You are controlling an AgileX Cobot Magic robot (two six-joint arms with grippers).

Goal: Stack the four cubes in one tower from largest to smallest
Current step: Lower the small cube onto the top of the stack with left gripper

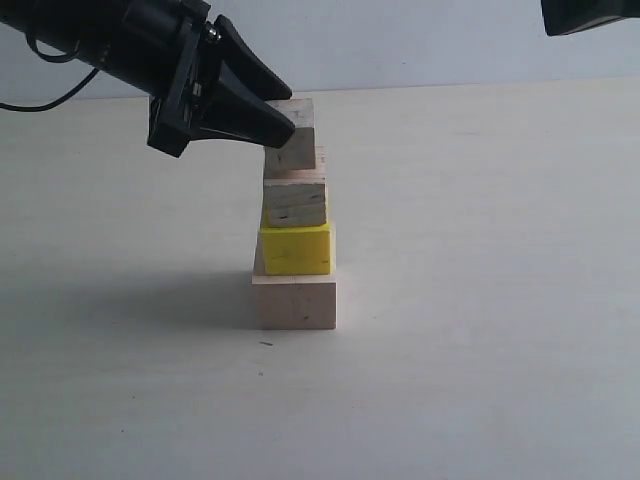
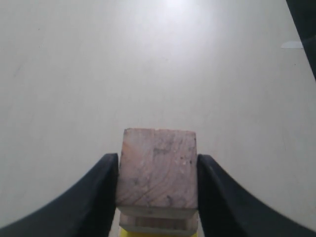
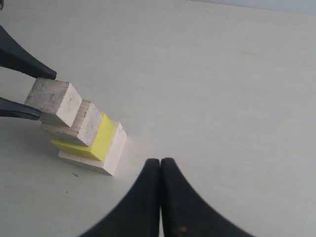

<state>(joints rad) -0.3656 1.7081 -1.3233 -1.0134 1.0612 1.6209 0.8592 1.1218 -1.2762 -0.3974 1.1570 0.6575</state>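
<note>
The tower stands mid-table: the pale pinkish largest cube (image 1: pixel 295 303) at the bottom, the yellow cube (image 1: pixel 296 250) on it, and the tan layered cube (image 1: pixel 296 203) above that. The smallest, greyish-beige cube (image 1: pixel 298 150) is on top, with my left gripper (image 1: pixel 288 112) shut on it from the left. In the left wrist view both black fingers (image 2: pixel 106 187) press the cube's (image 2: pixel 158 165) sides. Whether it rests on the tan cube or hovers just above it I cannot tell. My right gripper (image 3: pixel 160 162) is shut on nothing, off to the side of the tower (image 3: pixel 94 133).
The pale table (image 1: pixel 480 300) stretches around the tower with nothing else on it. Part of the right arm (image 1: pixel 590 15) shows at the top right corner of the exterior view, high above the table.
</note>
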